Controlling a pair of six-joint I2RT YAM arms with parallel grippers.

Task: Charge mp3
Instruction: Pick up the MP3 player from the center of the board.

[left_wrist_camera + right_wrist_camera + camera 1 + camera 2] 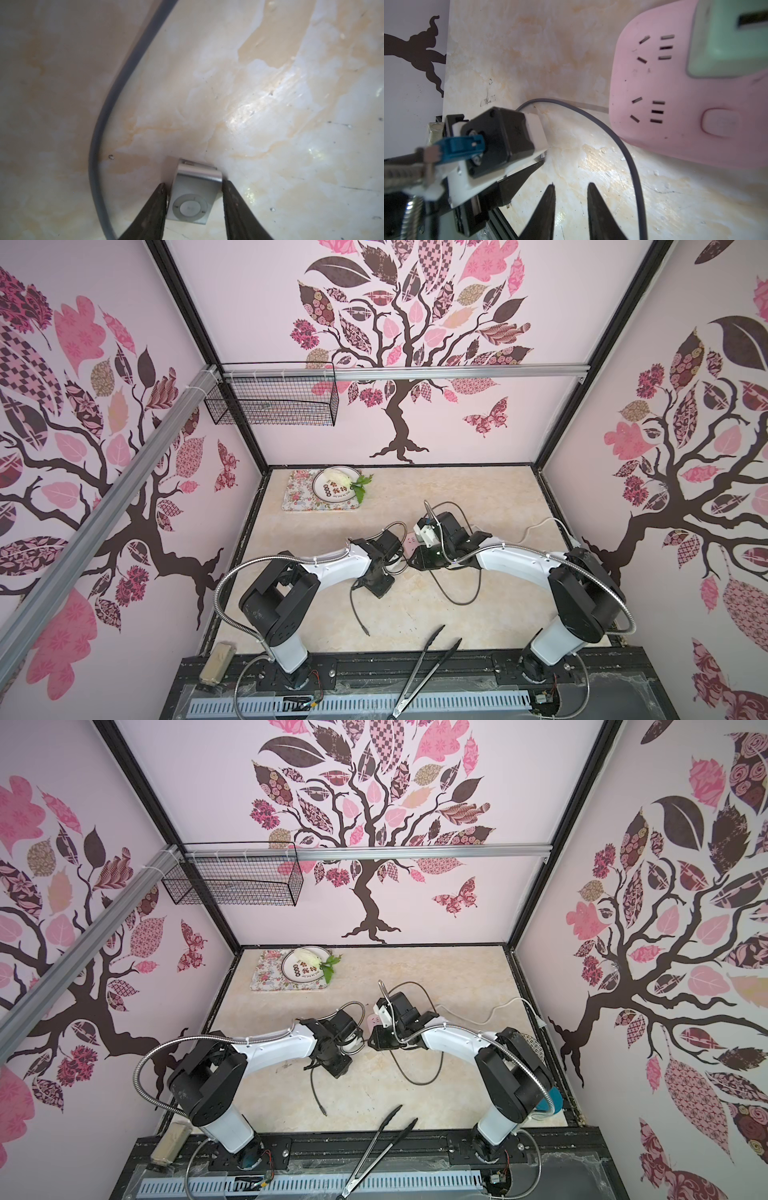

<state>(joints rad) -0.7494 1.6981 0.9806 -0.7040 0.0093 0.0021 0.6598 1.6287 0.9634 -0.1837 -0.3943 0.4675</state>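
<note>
The mp3 point(193, 195), a tiny silver square with a round dial, lies on the marble table point(270, 104). My left gripper point(193, 184) is closing on it, one dark finger at each side. A grey cable point(97, 145) curves past beside it. My right gripper point(571, 184) hangs open over bare table with nothing between its fingers. Close by lies the pink power strip point(675, 116) with a mint-green charger plug point(726, 41) in it, and the grey cable point(623, 145) runs along the strip's edge. In both top views the two wrists meet mid-table by the strip point(411, 540), and the mp3 is hidden.
Black tongs point(428, 664) lie at the table's front edge. A plate point(334, 485) with greens rests on a floral mat point(299, 493) at the back left. The cable's loose end point(365, 630) lies in front of the left arm. A wire basket point(274, 402) hangs on the back wall.
</note>
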